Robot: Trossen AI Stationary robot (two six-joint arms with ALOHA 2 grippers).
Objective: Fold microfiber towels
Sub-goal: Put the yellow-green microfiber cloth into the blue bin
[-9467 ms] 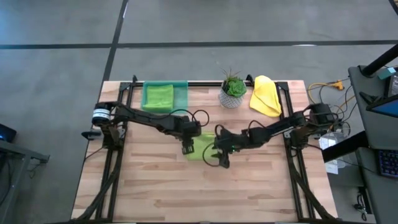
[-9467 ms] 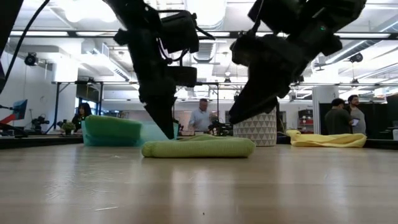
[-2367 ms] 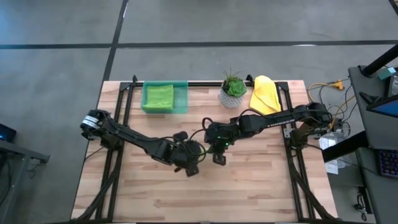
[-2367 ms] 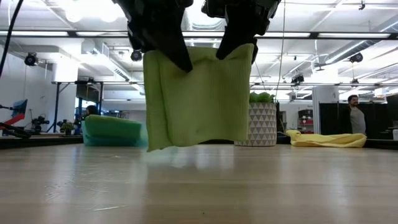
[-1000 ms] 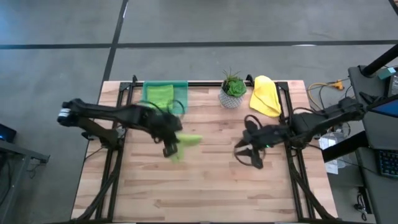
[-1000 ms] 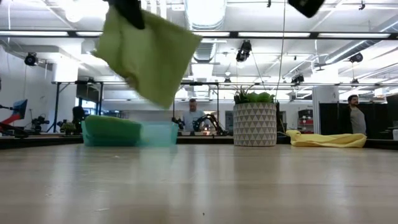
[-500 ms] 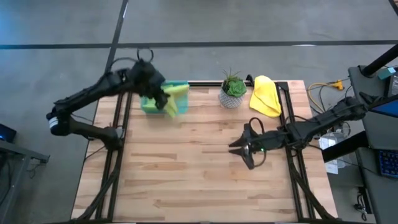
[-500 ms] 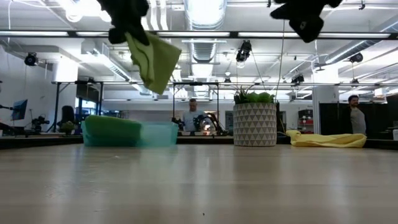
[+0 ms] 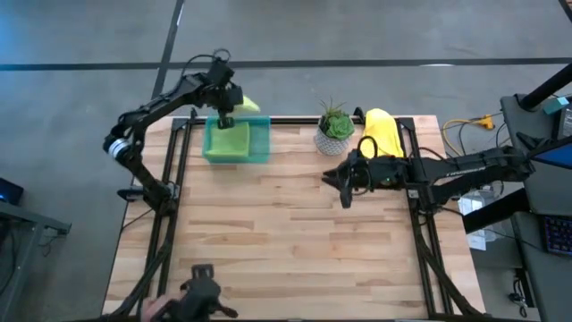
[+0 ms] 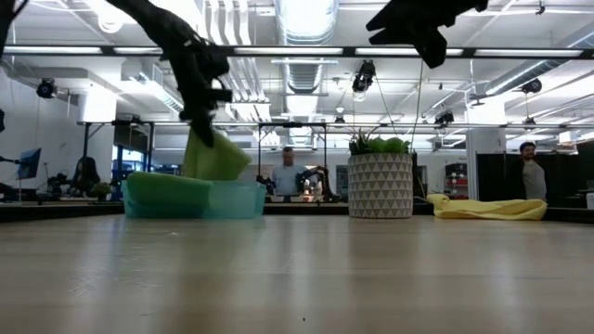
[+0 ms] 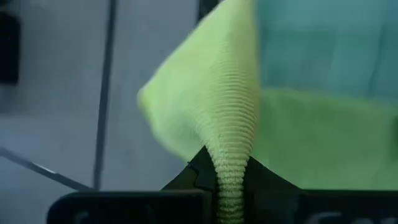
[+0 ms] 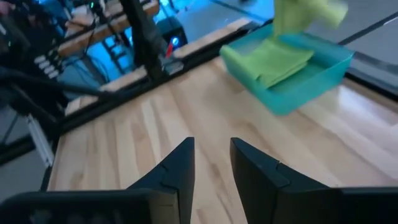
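Where the left arm reaches over the table's far left corner, we see the left gripper pinched tight on a lime green towel, which hangs above the see-through green tray; in the left wrist view the cloth's ribbed edge is squeezed between the dark fingers, whose tips it hides from us. A second lime green towel lies folded inside the tray. From the low view we cannot tell whether the hanging towel touches the one below. The right gripper hovers above the table's middle right, near the potted plant, its fingers a narrow gap apart and holding nothing. The yellow towel lies at the far right, partly covered by the right arm. At the near edge a dark object is cut off; we cannot make out what it is.
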